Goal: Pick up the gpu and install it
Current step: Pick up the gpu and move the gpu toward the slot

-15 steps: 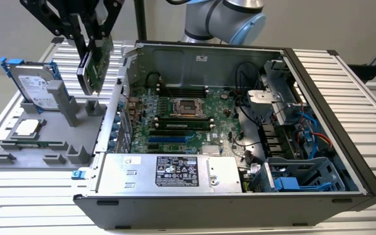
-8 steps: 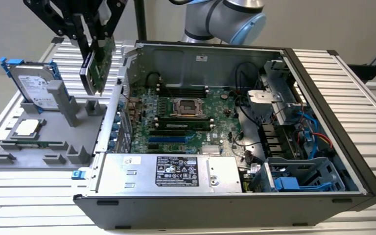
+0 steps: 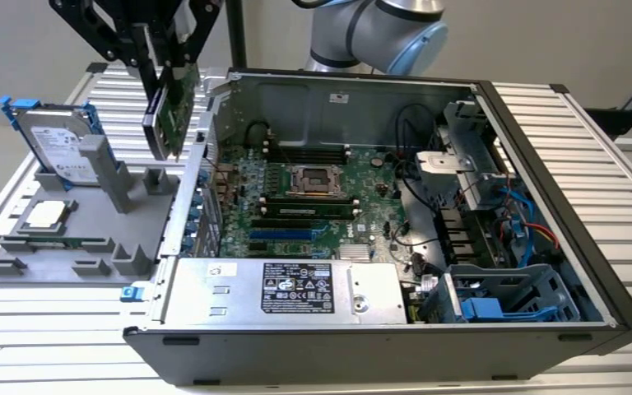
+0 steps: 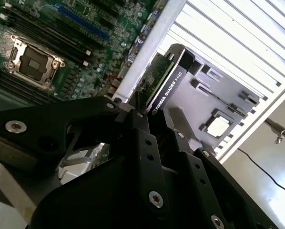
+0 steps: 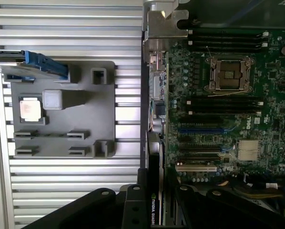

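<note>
Gripper (image 3: 169, 70) clamped on gpu (image 3: 174, 115) in exterior view: card held edge-down in air, between grey fixture tray (image 3: 85, 218) and open computer case (image 3: 538, 164), just beside case wall. Hard drive (image 3: 58, 146) upright on tray.

Second wrist view: black fingers (image 4: 141, 119) pinching gpu (image 4: 164, 83) on both faces; motherboard (image 4: 47, 52) to one side of card, tray (image 4: 199, 105) to other.

First wrist view: gpu (image 5: 154, 181) edge-on, in line with case wall, not seated in motherboard (image 5: 218, 109); processor chip (image 5: 30, 109) on tray.
</note>
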`<control>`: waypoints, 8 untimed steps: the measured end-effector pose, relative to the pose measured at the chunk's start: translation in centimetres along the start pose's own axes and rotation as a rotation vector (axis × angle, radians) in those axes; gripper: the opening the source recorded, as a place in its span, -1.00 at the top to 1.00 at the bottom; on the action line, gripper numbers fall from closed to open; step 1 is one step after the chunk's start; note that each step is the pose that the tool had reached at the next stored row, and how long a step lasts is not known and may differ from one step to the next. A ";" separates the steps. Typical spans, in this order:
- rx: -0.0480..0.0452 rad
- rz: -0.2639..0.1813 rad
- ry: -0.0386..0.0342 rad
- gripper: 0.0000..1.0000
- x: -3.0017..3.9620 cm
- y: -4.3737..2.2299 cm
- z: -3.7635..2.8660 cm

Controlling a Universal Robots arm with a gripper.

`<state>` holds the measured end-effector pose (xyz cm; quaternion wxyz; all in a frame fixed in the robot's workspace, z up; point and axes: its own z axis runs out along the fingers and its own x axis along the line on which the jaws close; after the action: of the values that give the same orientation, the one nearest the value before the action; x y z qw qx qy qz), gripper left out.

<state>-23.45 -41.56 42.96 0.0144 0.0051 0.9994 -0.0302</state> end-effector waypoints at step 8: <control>0.0000 0.000 0.0001 1.00 -0.51 0.00 0.01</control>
<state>-22.93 -41.56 42.96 0.0144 0.0052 0.9994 -0.0302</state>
